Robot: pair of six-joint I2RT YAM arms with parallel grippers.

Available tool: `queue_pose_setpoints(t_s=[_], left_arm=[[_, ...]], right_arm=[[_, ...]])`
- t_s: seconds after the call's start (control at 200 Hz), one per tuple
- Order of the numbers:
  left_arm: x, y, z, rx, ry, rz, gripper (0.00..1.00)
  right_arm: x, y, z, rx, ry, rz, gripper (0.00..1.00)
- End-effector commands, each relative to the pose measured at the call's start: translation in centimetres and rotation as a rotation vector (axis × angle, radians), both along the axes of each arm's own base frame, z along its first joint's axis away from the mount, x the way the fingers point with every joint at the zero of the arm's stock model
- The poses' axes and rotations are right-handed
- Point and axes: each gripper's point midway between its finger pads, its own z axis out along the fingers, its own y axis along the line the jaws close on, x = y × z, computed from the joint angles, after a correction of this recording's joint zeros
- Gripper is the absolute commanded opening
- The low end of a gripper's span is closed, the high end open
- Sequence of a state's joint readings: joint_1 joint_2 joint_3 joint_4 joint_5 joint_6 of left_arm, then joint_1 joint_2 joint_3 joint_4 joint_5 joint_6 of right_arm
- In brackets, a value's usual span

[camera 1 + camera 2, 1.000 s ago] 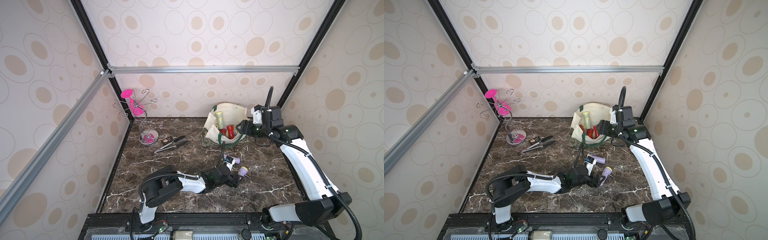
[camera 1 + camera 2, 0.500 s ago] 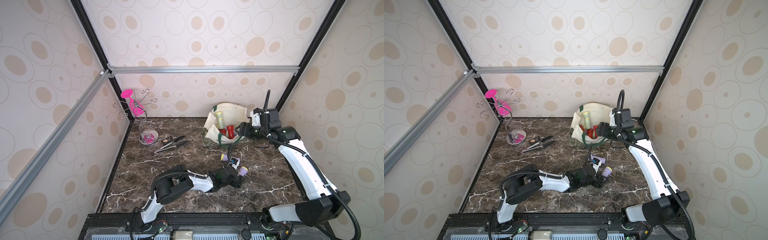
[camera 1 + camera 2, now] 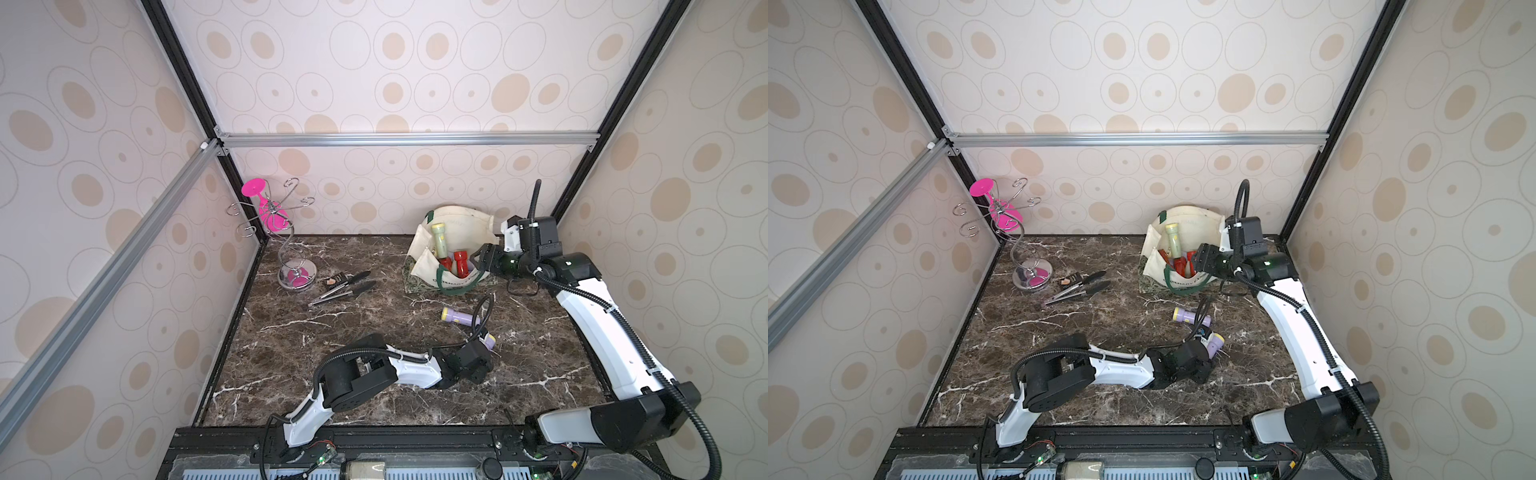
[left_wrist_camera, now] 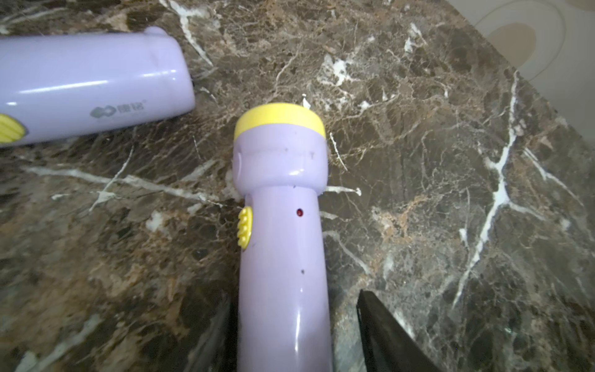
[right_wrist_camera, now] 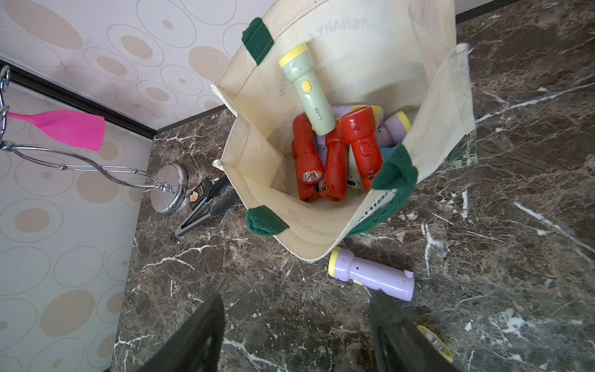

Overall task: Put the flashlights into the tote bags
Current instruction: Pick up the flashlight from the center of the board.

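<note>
1. The marble table (image 3: 374, 399) carries everything.
2. The tote bag (image 3: 465, 224) stands at the far right, mouth open. Inside are red flashlights (image 5: 360, 138), a pale green flashlight (image 5: 306, 87) leaning on the far wall, and lilac ones underneath.
3. A wire stand (image 3: 286, 249) with a pink glass (image 3: 266, 208) hanging on it stands at the far left.
4. The right gripper (image 3: 484, 257) hovers just right of the tote, jaws spread and empty.
5. The left gripper (image 4: 293, 296), low at centre right, straddles a lilac flashlight (image 4: 283, 225). One finger looks to be touching it and the other shows a gap (so not clamped).
6. Tongs (image 3: 340, 289) lie between the stand and the tote.
7. A second lilac flashlight (image 3: 459, 316) lies on the marble between the tote and the left gripper.
</note>
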State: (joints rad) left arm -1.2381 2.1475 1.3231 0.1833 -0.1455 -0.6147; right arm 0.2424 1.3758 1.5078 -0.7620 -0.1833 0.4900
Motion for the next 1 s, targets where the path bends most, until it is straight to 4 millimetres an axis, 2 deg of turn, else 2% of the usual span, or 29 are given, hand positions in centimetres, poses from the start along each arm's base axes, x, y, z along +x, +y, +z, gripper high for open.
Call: queue_pose_setpoints(t_s=[0.0, 0.235, 0.345, 0.47, 0.645, 0.73, 0.875, 0.995], left_arm=[[0.1, 1.0, -1.5, 0.123, -0.033, 0.010, 0.57], [0.2, 2.1, -2.2, 0.219, -0.075, 0.041, 0.50], [-0.1, 2.3, -1.8, 0.183, -0.067, 0.041, 0.38], [-0.5, 2.4, -0.3, 0.101, -0.058, 0.045, 0.25], [-1.0, 3.1, 2.9, -0.007, -0.057, 0.051, 0.12], [-1.4, 3.6, 5.1, -0.080, -0.051, 0.051, 0.09], [-1.7, 5.4, 8.7, -0.208, -0.040, 0.063, 0.08], [-1.0, 7.4, 11.6, -0.294, -0.049, 0.101, 0.08]], right_arm=[[0.2, -0.1, 0.3, -0.007, -0.004, -0.004, 0.72], [0.0, -0.8, 0.7, -0.052, -0.013, -0.015, 0.70], [0.2, -0.5, 0.5, -0.035, -0.004, -0.012, 0.69], [0.5, 0.0, 0.3, -0.018, -0.002, 0.007, 0.69], [0.6, 0.4, 0.4, -0.018, -0.010, 0.029, 0.67], [0.5, 0.6, 0.4, -0.015, -0.010, 0.037, 0.67], [0.1, 1.2, 0.0, 0.010, -0.001, 0.061, 0.65], [0.0, 2.1, 0.3, 0.044, -0.012, 0.099, 0.65]])
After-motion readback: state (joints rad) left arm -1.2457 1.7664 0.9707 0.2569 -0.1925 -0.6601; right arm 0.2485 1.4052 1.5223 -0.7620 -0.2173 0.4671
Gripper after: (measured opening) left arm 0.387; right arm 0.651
